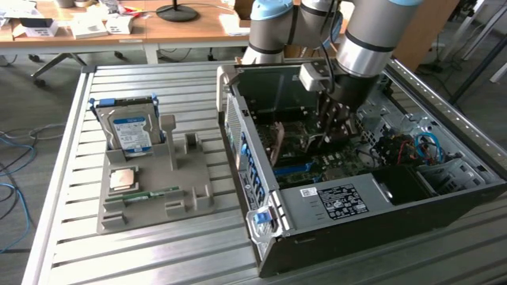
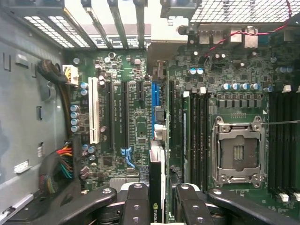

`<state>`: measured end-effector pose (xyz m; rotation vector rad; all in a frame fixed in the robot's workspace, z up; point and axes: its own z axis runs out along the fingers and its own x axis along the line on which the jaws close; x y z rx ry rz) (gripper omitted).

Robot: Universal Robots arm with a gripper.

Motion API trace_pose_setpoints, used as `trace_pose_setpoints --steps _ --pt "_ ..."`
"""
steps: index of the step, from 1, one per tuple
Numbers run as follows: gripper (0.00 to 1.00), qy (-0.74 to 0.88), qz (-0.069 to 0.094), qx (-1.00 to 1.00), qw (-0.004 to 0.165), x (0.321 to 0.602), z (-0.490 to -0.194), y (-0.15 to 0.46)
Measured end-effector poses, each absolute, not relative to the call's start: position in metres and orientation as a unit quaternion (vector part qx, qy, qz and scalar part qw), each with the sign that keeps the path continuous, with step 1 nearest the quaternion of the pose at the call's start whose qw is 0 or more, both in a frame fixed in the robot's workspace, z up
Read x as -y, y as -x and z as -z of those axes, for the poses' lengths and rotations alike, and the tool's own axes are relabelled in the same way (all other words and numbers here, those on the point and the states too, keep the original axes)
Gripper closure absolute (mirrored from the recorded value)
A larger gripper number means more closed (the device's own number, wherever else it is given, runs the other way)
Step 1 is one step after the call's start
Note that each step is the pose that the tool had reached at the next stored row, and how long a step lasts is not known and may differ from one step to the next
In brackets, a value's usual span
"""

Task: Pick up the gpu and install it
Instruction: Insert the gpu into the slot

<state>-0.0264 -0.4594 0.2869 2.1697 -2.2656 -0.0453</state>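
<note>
Exterior view's left: grey holder (image 1: 190,196) with hard drive (image 1: 130,133) upright; right of it the open case (image 1: 333,202), gripper (image 1: 336,122) down inside. Gripper is clamped on the gpu (image 2: 157,173), held edge-on between its fingers (image 2: 136,206) over the motherboard (image 2: 136,117). Card's long axis runs in line with the blue slot (image 2: 156,108), contact edge facing the board; seating unclear.

Black-edged gpu (image 2: 156,187), green motherboard (image 2: 140,123)
</note>
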Motion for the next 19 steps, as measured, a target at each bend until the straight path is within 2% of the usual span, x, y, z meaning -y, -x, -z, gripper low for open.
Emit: trace_pose_setpoints --steps 19 --pt "0.74 -0.692 0.014 0.722 0.001 0.4602 -0.2838 0.0350"
